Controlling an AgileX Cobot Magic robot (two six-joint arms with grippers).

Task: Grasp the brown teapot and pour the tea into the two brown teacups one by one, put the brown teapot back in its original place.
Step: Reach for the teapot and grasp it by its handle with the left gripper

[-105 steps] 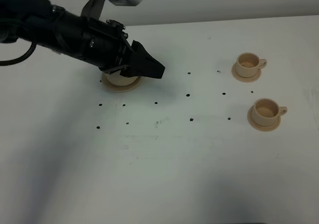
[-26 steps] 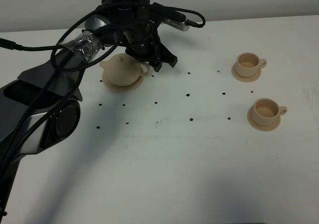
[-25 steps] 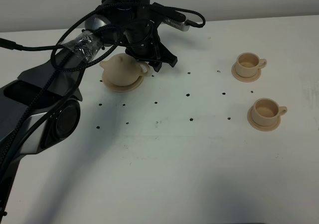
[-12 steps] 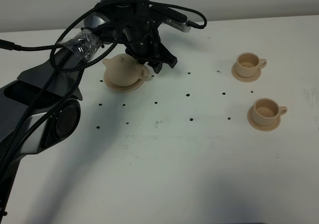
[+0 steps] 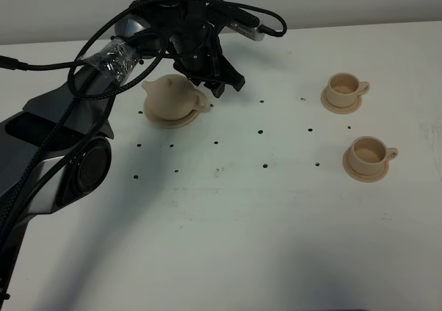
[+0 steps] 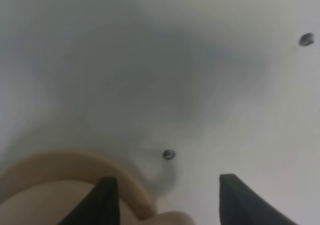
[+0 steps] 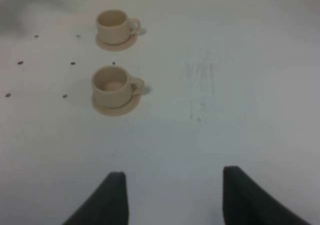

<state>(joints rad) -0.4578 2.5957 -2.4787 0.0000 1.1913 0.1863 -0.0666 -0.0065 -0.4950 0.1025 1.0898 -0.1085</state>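
Your left fingers point(image 5: 233, 83) are spread wide just beside the teapot point(image 5: 171, 98), which sits on its saucer point(image 5: 166, 122) on the counter's point(image 5: 228, 207) left side, so I'd straddle the loop handle point(image 5: 202, 101) squarely before squeezing.

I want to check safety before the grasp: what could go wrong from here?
1. The open left tool hangs by the teapot's handle; closing off-centre may miss it or push the teapot off its saucer.
2. The cups stand far across the table, so a weak grip could let it tip on the way.
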